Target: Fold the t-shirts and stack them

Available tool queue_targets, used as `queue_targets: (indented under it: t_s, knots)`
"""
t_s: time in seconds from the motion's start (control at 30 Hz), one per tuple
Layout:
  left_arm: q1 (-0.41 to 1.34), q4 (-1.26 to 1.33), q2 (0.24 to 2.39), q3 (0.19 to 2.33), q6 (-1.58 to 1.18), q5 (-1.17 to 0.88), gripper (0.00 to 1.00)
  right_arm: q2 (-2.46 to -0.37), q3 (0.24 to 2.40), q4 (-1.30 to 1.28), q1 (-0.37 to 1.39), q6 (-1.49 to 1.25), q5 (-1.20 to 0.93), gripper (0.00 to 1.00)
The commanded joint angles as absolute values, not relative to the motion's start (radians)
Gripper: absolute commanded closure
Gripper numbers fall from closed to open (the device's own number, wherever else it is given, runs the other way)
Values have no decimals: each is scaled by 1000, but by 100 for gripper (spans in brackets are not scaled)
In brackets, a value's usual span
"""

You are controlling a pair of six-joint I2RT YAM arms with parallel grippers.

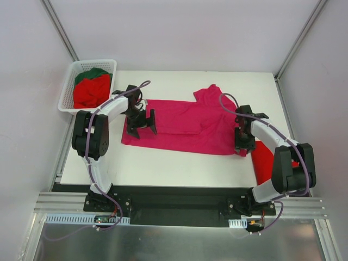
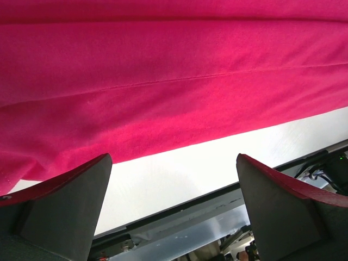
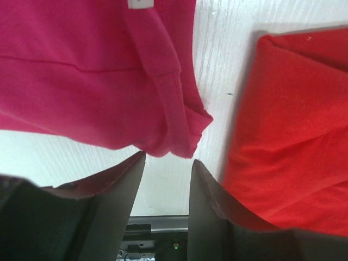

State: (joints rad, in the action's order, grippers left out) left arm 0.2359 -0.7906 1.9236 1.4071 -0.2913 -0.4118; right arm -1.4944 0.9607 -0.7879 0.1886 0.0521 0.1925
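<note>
Spanning the table's (image 1: 163, 166) middle, the magenta t-shirt (image 1: 185, 125) lies spread between two grippers.
Left gripper (image 1: 142, 125) gapes wide over its left end; right gripper (image 3: 167, 157), jaws narrow, meets its near-right corner, grip unclear.

bright even light, soft shadows, wrist views slightly blurred

No legible text: only an unreadable white tag (image 3: 140, 4) on the magenta-pink t-shirt (image 3: 81, 70)
</note>
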Motion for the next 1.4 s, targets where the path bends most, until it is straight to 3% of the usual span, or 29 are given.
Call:
queue_targets:
  t_s: [0.0,0.83,0.93,1.07,1.37]
  knots:
    - [244,-813,1867,1370,-278,-431,1,-1543,1014,-747,186,40,238,56]
    - [244,-833,1878,1356,-247,-238,1,-1612,977,-739,124,49,203,58]
    - [244,-847,1871,1347,-244,-190,1,-1624,977,-733,118,51,187,62]
    - [244,-847,1881,1333,-244,-158,1,-1643,997,-750,115,54,172,75]
    - [242,-833,1983,1362,-229,-156,1,-1649,1063,-796,115,63,167,82]
